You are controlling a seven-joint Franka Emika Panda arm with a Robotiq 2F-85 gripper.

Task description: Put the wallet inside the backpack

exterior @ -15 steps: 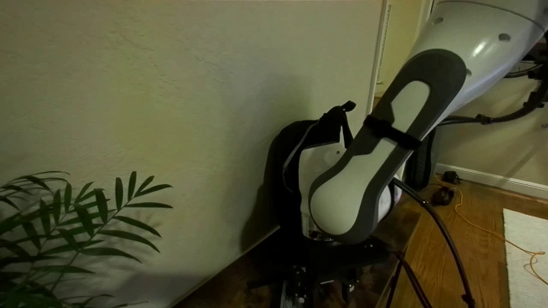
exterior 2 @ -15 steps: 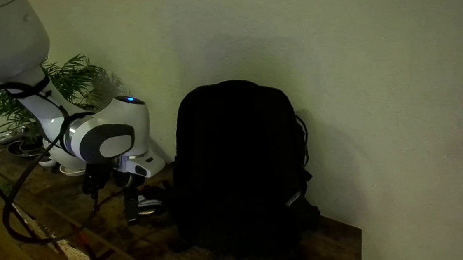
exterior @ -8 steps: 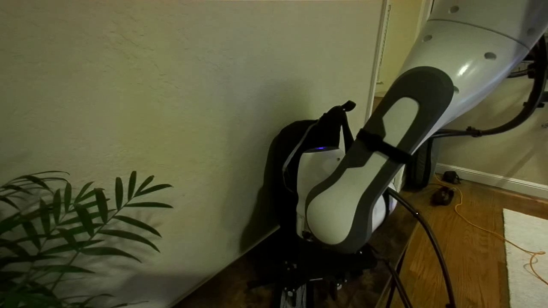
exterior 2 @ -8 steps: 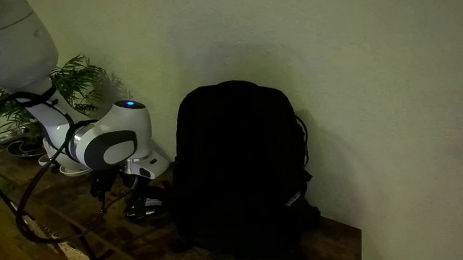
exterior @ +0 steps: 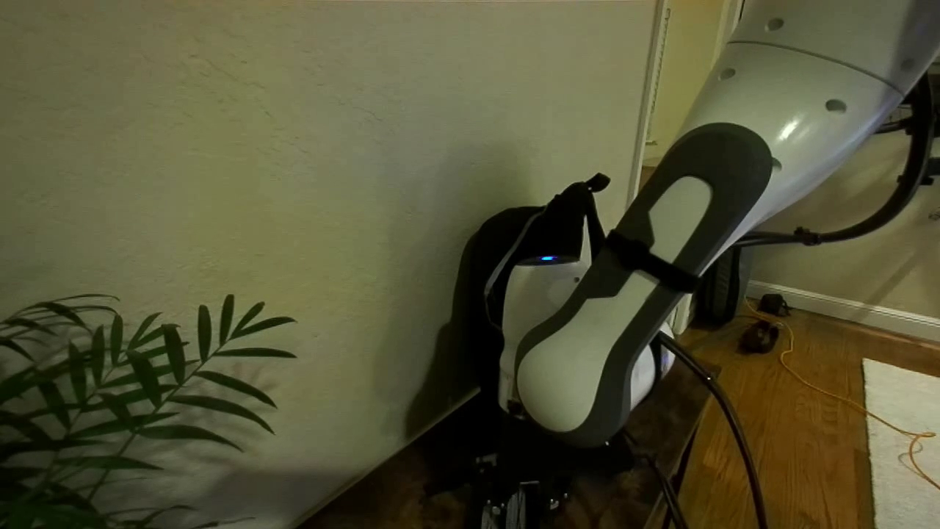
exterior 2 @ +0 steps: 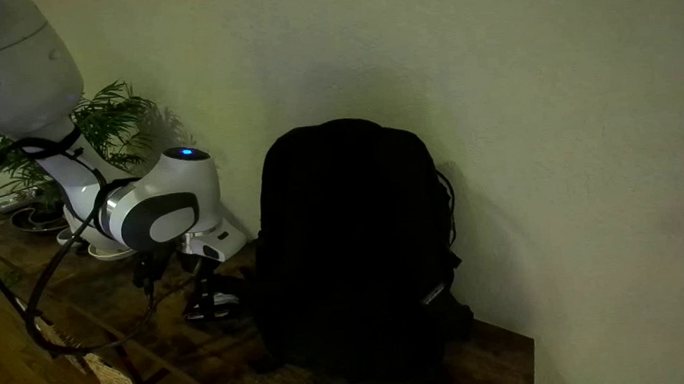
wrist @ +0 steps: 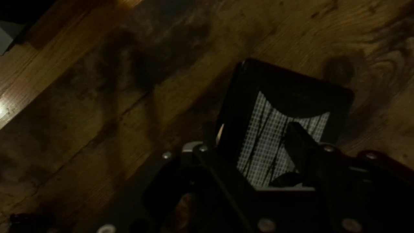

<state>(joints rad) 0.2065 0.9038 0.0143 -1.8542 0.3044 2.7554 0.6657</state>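
Note:
A black wallet with a pale plaid panel (wrist: 258, 142) lies flat on the dark wooden table in the wrist view. Its pale part (exterior 2: 225, 299) also shows beside the backpack in an exterior view. My gripper (wrist: 251, 129) is low over the wallet with its fingers apart. One finger is at the wallet's left edge, the other overlaps the plaid panel. I cannot tell whether they touch it. The wallet's near end is hidden by the gripper. The black backpack (exterior 2: 351, 234) stands upright against the wall, right of my gripper (exterior 2: 207, 303); it also shows behind the arm (exterior: 507, 228). Its opening cannot be made out.
The wall (exterior 2: 557, 138) is close behind the backpack. A potted plant (exterior 2: 113, 121) stands behind the arm; its leaves (exterior: 169, 367) show in both exterior views. A cable (exterior 2: 44, 282) loops from the arm past the table's front edge. The scene is dim.
The arm has come down towards the table, mostly in the first half second. The gripper now shows closer over the wallet. The backpack has not moved.

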